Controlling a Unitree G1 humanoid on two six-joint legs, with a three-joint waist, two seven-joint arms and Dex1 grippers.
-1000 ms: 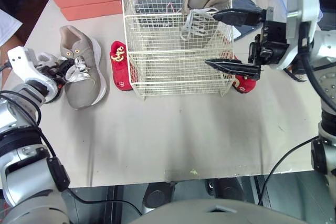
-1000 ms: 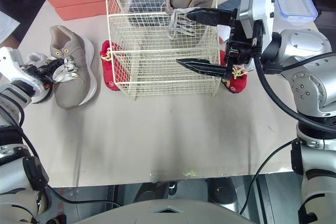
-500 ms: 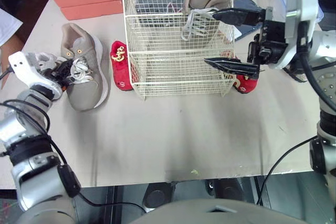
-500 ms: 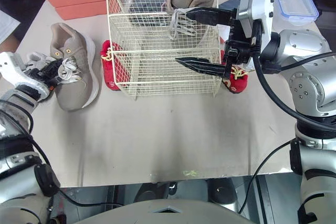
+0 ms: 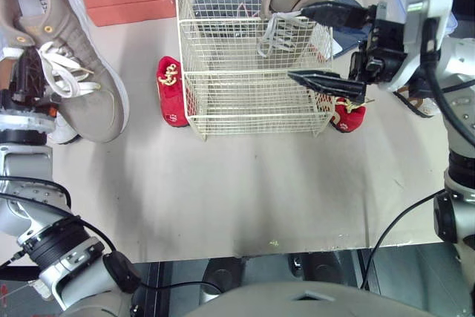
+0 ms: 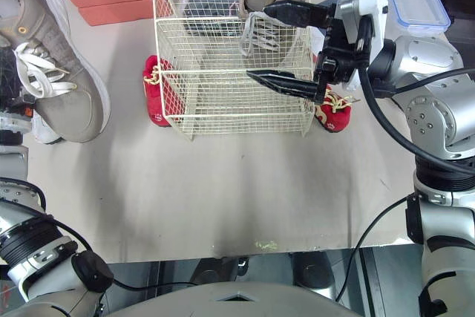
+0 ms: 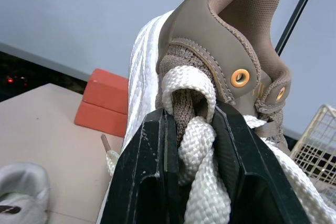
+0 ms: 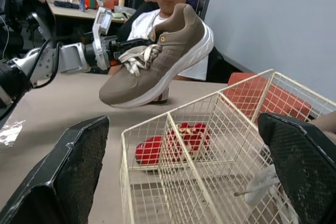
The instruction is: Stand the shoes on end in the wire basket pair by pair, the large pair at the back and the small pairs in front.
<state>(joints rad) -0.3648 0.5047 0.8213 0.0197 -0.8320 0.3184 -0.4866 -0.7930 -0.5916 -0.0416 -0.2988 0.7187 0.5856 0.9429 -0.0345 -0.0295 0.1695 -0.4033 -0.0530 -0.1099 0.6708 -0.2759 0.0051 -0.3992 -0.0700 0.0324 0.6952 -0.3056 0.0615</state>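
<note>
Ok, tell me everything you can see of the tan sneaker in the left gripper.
The tan sneaker is a large shoe with a knit-looking upper, a smoother heel collar, a thick white sole, white rope laces and orange-ringed eyelets. It hangs clear of the table on the robot's left, beside the wire basket, toe tilted down, heel up. The left gripper pinches its laces and tongue between both black fingers; nothing else seems to touch it.

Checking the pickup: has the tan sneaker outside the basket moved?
Yes: the left pincer has raised the tan sneaker off the table, leftward from the wire basket.
</note>
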